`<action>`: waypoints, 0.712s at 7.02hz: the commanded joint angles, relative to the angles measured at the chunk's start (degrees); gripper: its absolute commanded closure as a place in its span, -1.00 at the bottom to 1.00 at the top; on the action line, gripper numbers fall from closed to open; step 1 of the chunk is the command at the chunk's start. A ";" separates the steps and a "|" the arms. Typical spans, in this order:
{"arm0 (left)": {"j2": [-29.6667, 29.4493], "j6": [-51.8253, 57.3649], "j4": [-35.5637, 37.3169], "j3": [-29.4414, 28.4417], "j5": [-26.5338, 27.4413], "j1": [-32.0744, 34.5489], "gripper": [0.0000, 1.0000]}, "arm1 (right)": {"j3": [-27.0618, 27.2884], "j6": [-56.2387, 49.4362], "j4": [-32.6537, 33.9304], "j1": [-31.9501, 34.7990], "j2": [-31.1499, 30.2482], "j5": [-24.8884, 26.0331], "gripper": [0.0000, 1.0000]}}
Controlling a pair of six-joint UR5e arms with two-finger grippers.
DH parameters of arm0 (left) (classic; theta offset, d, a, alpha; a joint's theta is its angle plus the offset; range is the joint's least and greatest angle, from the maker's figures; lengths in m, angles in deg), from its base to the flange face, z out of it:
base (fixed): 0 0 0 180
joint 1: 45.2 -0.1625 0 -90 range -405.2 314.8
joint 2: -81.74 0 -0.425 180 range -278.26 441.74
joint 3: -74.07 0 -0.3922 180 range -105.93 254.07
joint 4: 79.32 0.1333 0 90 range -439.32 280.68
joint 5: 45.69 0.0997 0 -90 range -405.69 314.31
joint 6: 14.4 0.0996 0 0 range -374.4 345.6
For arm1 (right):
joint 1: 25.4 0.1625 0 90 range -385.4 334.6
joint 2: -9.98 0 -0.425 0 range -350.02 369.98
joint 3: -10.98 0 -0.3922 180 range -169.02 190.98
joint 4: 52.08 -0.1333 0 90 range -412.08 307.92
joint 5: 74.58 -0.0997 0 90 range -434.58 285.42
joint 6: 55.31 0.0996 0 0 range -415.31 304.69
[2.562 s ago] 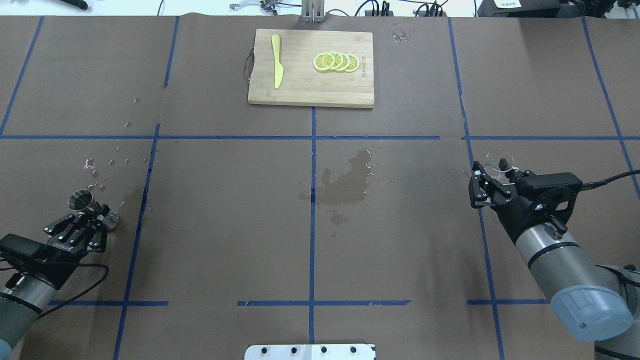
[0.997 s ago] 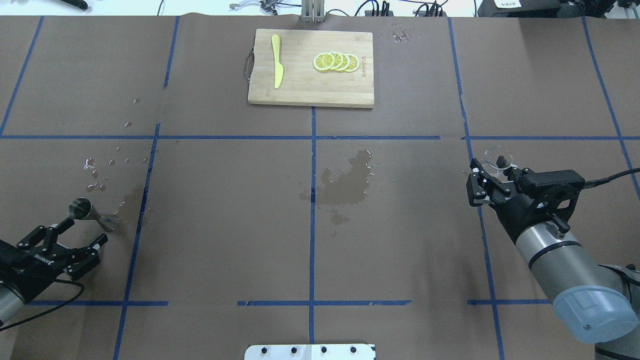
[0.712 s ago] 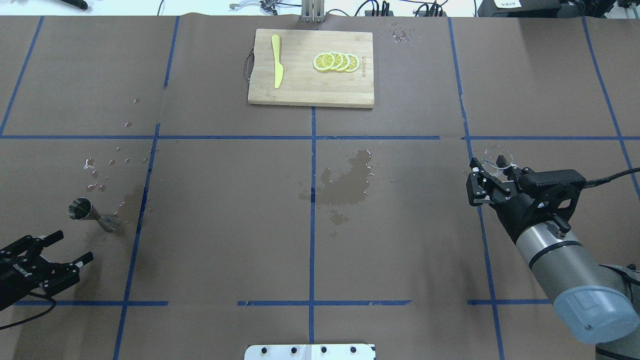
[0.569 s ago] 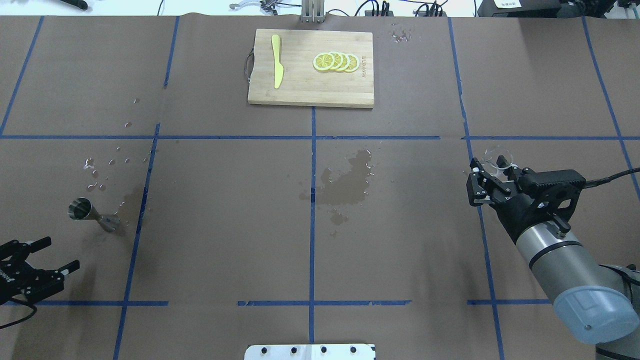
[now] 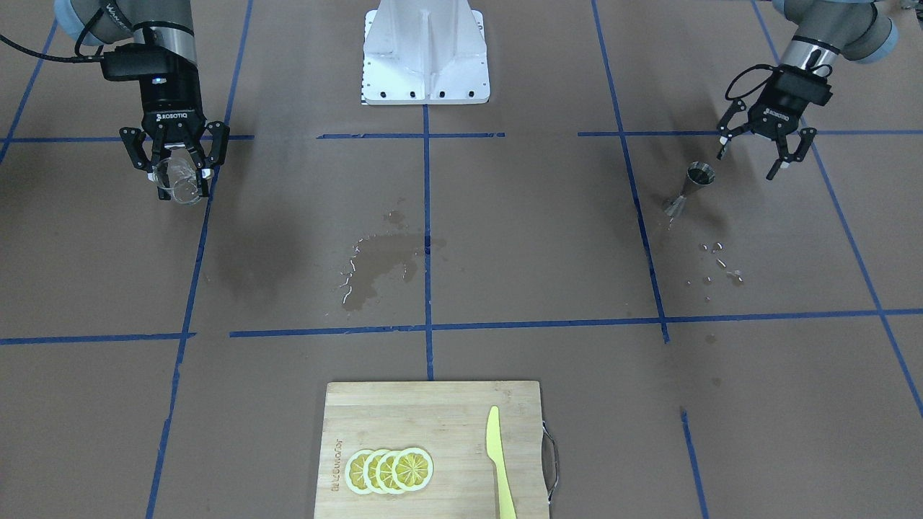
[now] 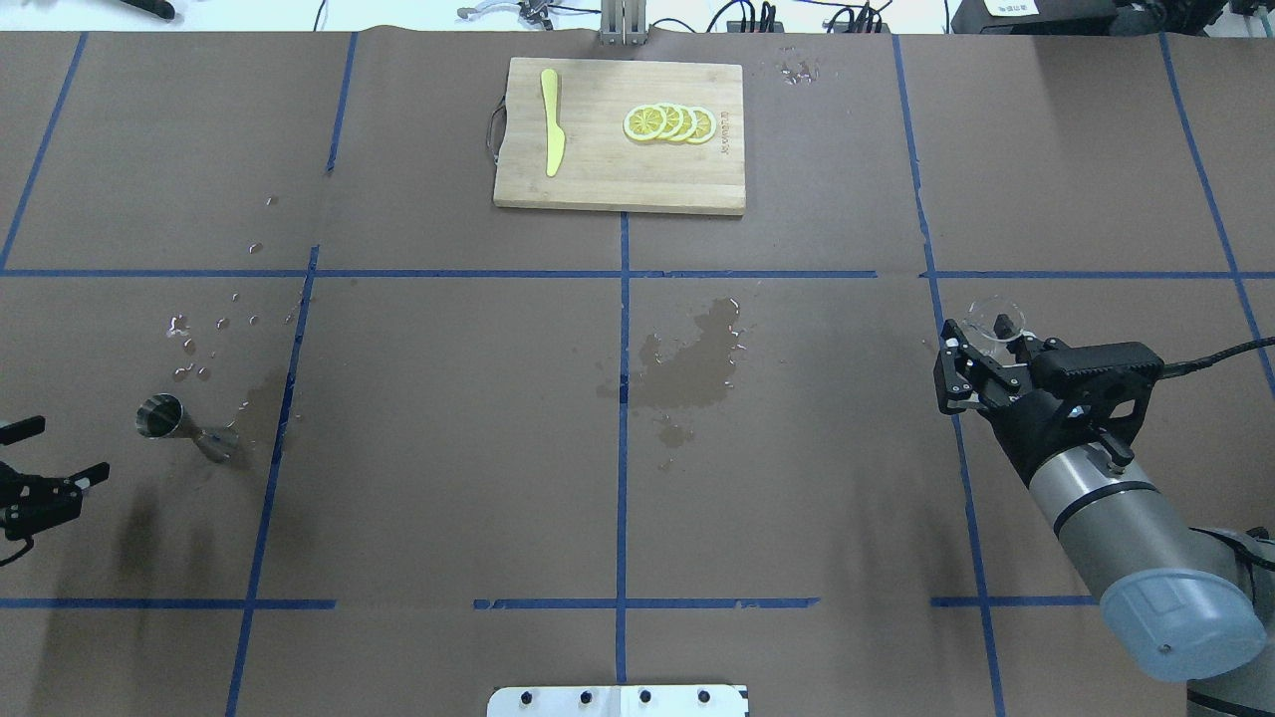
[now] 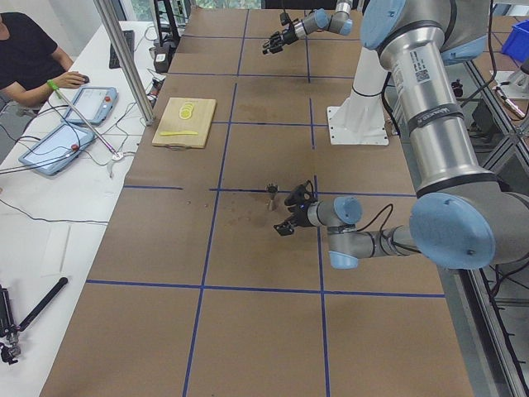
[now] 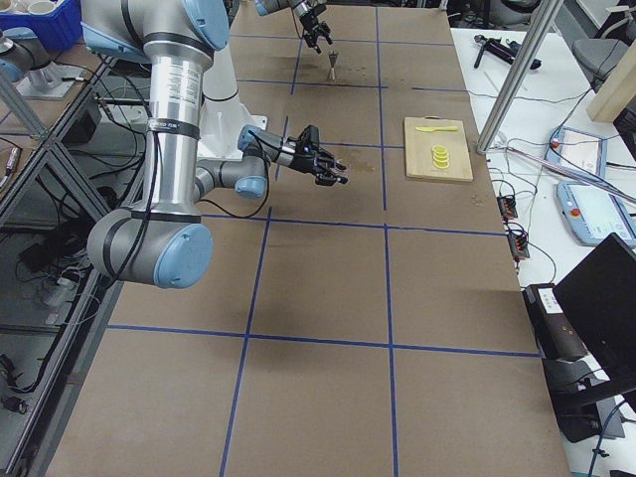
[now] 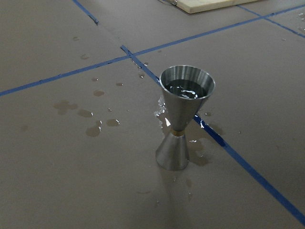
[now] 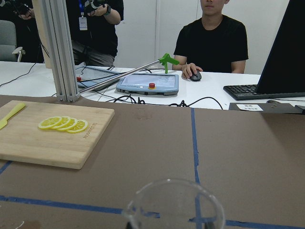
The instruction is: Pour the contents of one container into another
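One jigger (image 5: 694, 187) stands just ahead of the wide-spread left end effector (image 5: 746, 163); right end effector (image 5: 179, 173) grips a glass beaker (image 5: 184, 190).

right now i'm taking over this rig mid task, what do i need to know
Left tool: open and empty, apart from the jigger, on the robot's side of it.
Right tool: shut on the clear glass, on the robot's right side.
Jigger: upright on the table with liquid in its top cup (left wrist view). There are droplets beside it and a puddle mid-table.
Done: the jigger looks filled and stands free, so the pour seems made.
Left: I cannot tell whether any liquid is in the glass. Probably set it down and open the right tool.
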 commanded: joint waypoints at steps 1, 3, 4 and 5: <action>-11.99 11.49 16.70 -0.91 -18.42 21.84 -1.00 | -0.53 0.03 -0.01 0.00 -0.01 0.00 0.95; -25.34 19.84 37.58 -1.35 -27.32 33.64 -1.00 | -0.61 0.03 -0.35 1.05 -0.01 -0.09 0.95; -30.98 24.13 48.74 -1.35 -34.86 39.35 -1.00 | -2.09 0.03 -4.27 1.49 -0.01 0.00 0.95; -33.56 24.96 57.82 -1.09 -40.77 42.46 -1.00 | -5.41 0.12 -7.97 1.41 -0.01 0.09 0.95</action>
